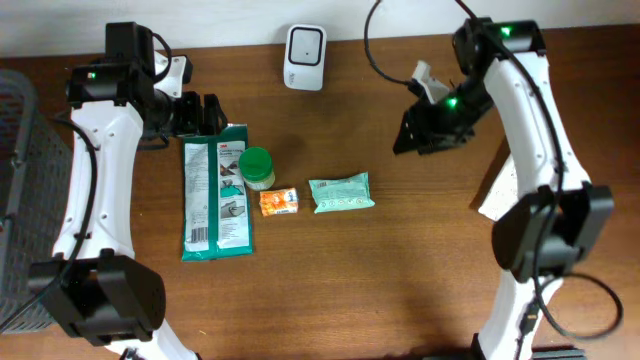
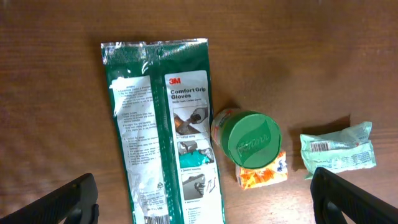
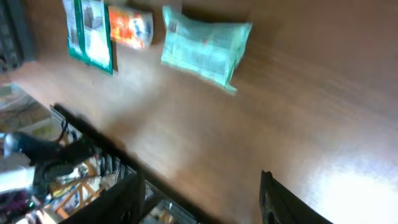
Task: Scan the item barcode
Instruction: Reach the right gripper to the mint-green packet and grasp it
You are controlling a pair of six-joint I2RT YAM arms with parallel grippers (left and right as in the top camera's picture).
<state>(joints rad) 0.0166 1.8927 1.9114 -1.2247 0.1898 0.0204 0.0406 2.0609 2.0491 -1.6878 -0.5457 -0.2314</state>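
Four items lie mid-table: a long green glove package (image 1: pixel 215 190) (image 2: pixel 163 124), a green-lidded jar (image 1: pixel 256 167) (image 2: pixel 250 138), a small orange packet (image 1: pixel 279 201) (image 2: pixel 262 174) and a teal wipes pack (image 1: pixel 341 192) (image 2: pixel 339 148) (image 3: pixel 205 46) with a barcode label showing. A white scanner (image 1: pixel 305 57) stands at the back edge. My left gripper (image 1: pixel 200 116) (image 2: pixel 202 183) hangs open above the glove package's top end, holding nothing. My right gripper (image 1: pixel 410 138) (image 3: pixel 202 190) is raised to the right of the wipes pack, jaws apart and empty.
A dark wire basket (image 1: pixel 15 150) stands off the table's left side. A white object (image 1: pixel 497 195) lies at the right edge behind the right arm. Bare brown wood runs along the front of the table.
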